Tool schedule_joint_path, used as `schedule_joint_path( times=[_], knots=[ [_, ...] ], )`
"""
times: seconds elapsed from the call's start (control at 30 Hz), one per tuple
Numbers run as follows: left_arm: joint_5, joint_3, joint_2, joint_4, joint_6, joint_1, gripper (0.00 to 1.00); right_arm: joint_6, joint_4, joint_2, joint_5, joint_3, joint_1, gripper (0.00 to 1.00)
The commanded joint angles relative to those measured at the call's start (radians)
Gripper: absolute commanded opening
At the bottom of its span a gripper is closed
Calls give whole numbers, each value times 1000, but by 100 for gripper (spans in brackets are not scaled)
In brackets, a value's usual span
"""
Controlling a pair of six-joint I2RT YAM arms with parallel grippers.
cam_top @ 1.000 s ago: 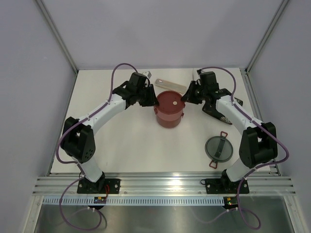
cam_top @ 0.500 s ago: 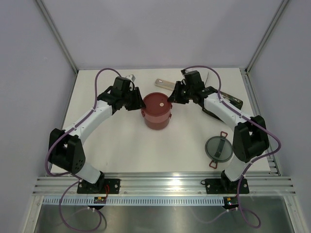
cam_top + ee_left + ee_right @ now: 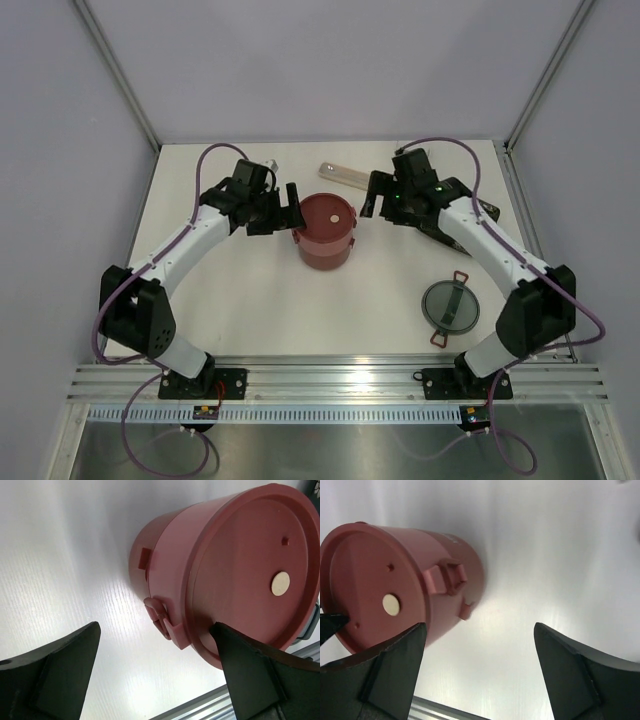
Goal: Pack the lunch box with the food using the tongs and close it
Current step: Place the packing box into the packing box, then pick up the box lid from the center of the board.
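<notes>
Two hands, both spread wide and gripping nothing! Nearest the front edge, on the right, the grey top lid (image 3: 451,306) sat flat, well apart from everything else. White table (image 3: 260,310) ran bare from that edge up to the middle, where the stacked maroon bowls (image 3: 325,232) stood upright with the disc lid (image 3: 250,575) on top. The left gripper (image 3: 283,210) hung just beside the stack's left rim, and the right gripper (image 3: 370,196) hung just off its right rim. Beyond them, the beige cutlery case (image 3: 344,175) lay near the far edge.
</notes>
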Motion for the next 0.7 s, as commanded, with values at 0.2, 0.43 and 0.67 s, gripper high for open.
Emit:
schedule_joint_path(
  times=[0.2, 0.43, 0.67],
  knots=[
    [1, 91, -100, -44, 77, 48, 99, 190, -350, -431, 412, -247, -107, 97],
    [-5, 85, -116, -22, 54, 114, 99, 562, -544, -648, 419, -508, -107, 97],
    [44, 53, -79, 8, -15, 171, 99, 547, -439, -568, 419, -604, -135, 89]
  ],
)
